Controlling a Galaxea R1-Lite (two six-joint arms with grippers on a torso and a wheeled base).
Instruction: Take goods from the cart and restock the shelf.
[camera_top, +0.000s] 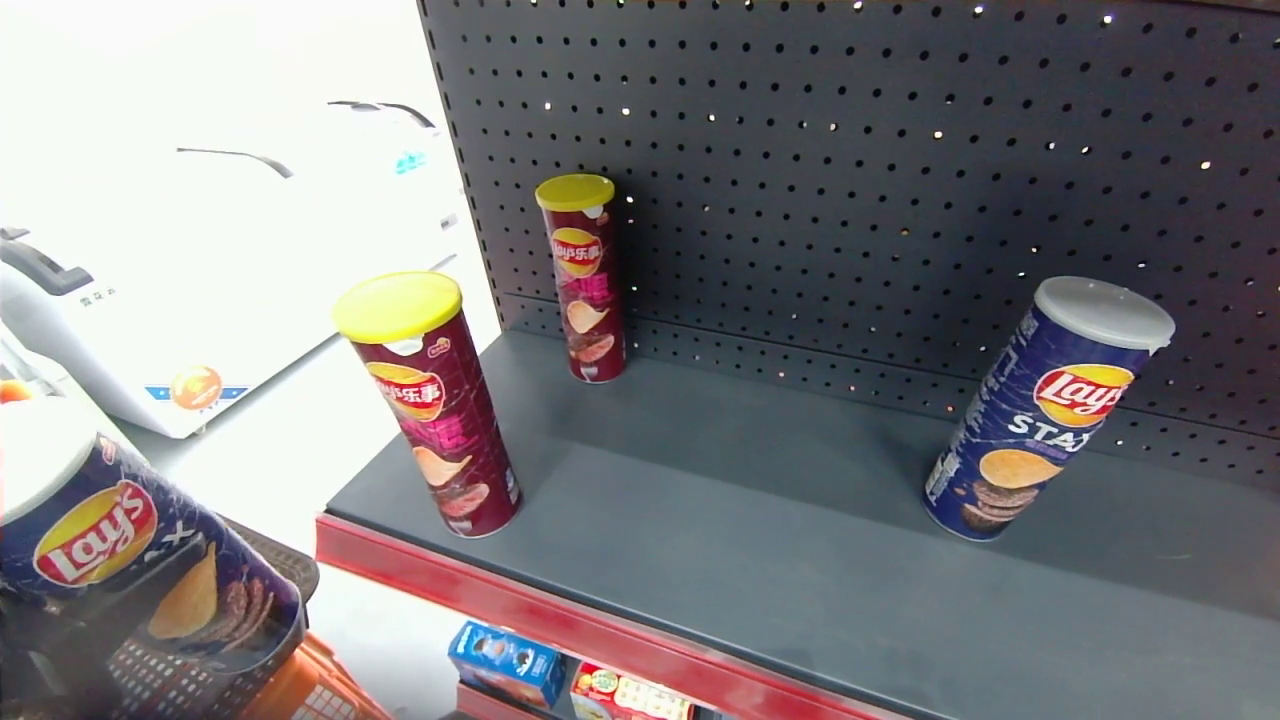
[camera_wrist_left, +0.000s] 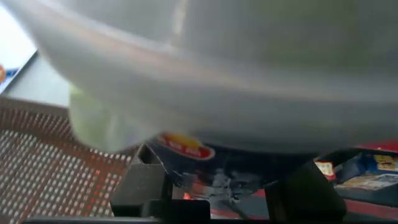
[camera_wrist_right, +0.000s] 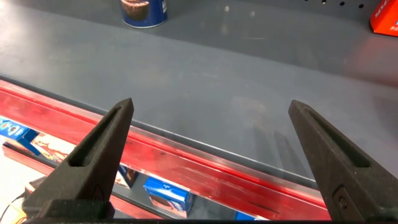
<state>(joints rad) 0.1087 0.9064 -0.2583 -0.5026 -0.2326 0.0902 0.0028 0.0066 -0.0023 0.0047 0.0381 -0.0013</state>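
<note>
A blue chip can (camera_top: 130, 545) with a white lid hangs tilted at the lower left, above the cart (camera_top: 300, 690). My left gripper (camera_wrist_left: 224, 186) is shut on this can's blue body (camera_wrist_left: 205, 165), and the lid looms close in the left wrist view. On the dark grey shelf (camera_top: 750, 520) stand two maroon cans with yellow lids, one near the front left corner (camera_top: 435, 410) and one at the back (camera_top: 588, 285). A second blue can (camera_top: 1040, 415) stands on the shelf's right. My right gripper (camera_wrist_right: 211, 162) is open over the red front edge (camera_wrist_right: 205, 165), with nothing between its fingers.
A black pegboard wall (camera_top: 900, 150) backs the shelf. Small boxes (camera_top: 510, 660) sit on the lower shelf under the red edge. An orange box (camera_wrist_right: 385, 15) stands far along the shelf. A white appliance (camera_top: 200, 300) stands to the left. Bare shelf lies between the cans.
</note>
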